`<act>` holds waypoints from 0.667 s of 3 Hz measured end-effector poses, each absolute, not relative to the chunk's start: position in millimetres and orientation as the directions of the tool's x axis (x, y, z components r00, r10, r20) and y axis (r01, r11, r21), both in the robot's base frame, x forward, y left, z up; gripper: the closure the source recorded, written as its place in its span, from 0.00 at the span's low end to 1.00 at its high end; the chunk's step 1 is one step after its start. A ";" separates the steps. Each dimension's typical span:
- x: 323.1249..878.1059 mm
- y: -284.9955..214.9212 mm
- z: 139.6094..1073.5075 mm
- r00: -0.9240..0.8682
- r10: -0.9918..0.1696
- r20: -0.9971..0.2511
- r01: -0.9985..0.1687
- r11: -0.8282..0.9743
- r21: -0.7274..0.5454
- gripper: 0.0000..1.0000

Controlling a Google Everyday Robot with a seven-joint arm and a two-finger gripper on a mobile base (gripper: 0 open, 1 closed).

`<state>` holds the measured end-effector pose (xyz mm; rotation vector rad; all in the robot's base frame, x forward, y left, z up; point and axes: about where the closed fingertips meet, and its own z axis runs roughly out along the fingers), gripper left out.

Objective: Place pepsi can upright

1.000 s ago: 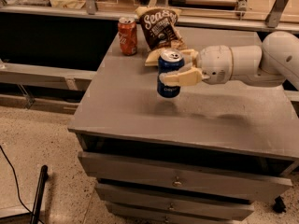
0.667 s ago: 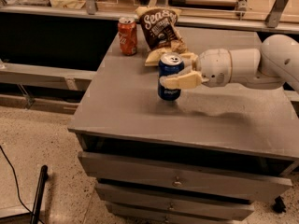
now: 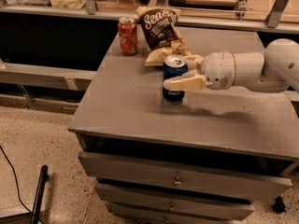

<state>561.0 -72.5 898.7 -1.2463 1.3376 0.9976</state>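
– Grey counter (image 3: 121, 111) over a stack of drawers (image 3: 177, 181), speckled floor (image 3: 42, 139) on the left. Where's your load?

– The pepsi can (image 3: 172, 68) is standing upright, a little far of the counter's middle. The tool (image 3: 178, 73) comes in from the right and is opening around it. One finger (image 3: 187, 83) crosses the near side at mid-height and the other sits behind, by the silver rim.

– Why grip it there?

– A hold around the body kept the can's axis vertical, so it would meet the surface flat on its base.

– Is it down?

– The base is on the counter, with a shadow right under it. I judge the placing nearly done, with the release under way.

– What about the neighbours?

– A chip bag (image 3: 158, 26) lies just beyond the can, and a red soda can (image 3: 127, 35) stands at the far left, well apart. I chose open ground on the near side so the fingers can spread without nudging the bag.

– What's the risk?

– If one finger drags as I let go, the can could tip.
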 end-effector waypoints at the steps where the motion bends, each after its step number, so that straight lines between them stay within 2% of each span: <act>1: 561.9 -79.8 896.1 0.064 -0.138 -0.988 -0.988 0.127 -0.082 0.00; 2: 564.3 -100.3 901.9 0.118 -0.125 -0.985 -0.981 0.139 -0.135 0.00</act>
